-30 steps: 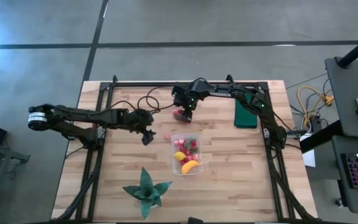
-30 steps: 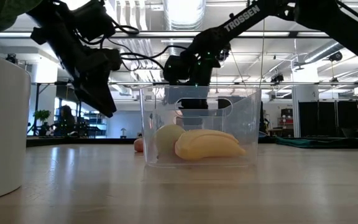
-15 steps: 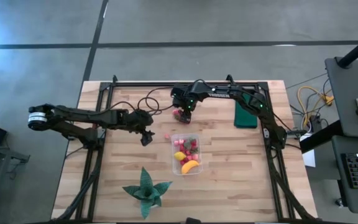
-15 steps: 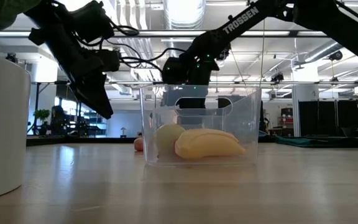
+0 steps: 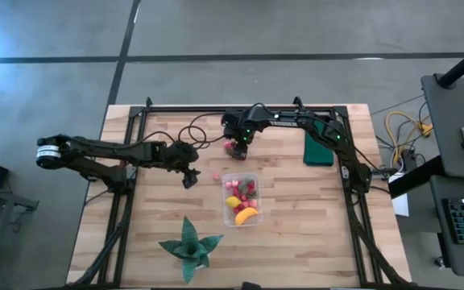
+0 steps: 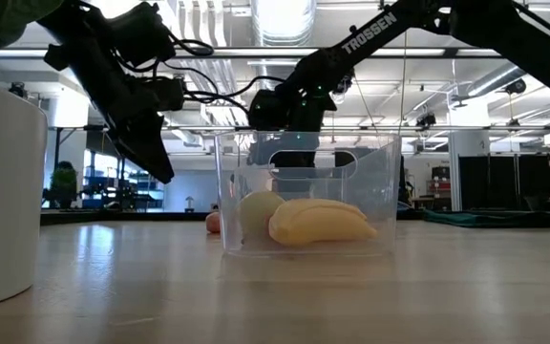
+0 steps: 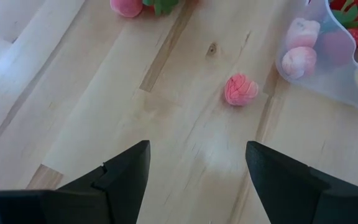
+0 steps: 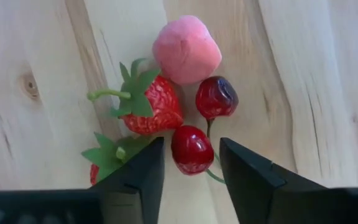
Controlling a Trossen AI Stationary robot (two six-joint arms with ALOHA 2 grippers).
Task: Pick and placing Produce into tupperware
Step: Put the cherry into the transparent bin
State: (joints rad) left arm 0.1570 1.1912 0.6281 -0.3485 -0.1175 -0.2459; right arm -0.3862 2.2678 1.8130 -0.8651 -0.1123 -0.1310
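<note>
Over at the far middle of the counter (image 5: 296, 201), the right hand (image 8: 188, 163) hangs low over a little loose cluster: a strawberry (image 8: 149, 104), a pink piece (image 8: 186, 50) and two dark red cherries (image 8: 191, 148), all touching or nearly so. Its fingers are parted a bit, with the nearer cherry sitting right in the gap between the tips, nothing gripped. The left hand (image 7: 197, 163) is spread wide and empty above bare wood, just left of the tupperware (image 5: 242, 199), and a lone pink berry (image 7: 241, 89) lies just ahead of it, close beside the tub's corner. The tupperware sits mid-counter holding the banana (image 5: 246, 215), the lemon (image 5: 233, 201) and a bunch of red and pink bits. A green spiky plant (image 5: 188, 246) stands at the near edge, and a dark green flat rectangle (image 5: 318, 148) lies far right.
</note>
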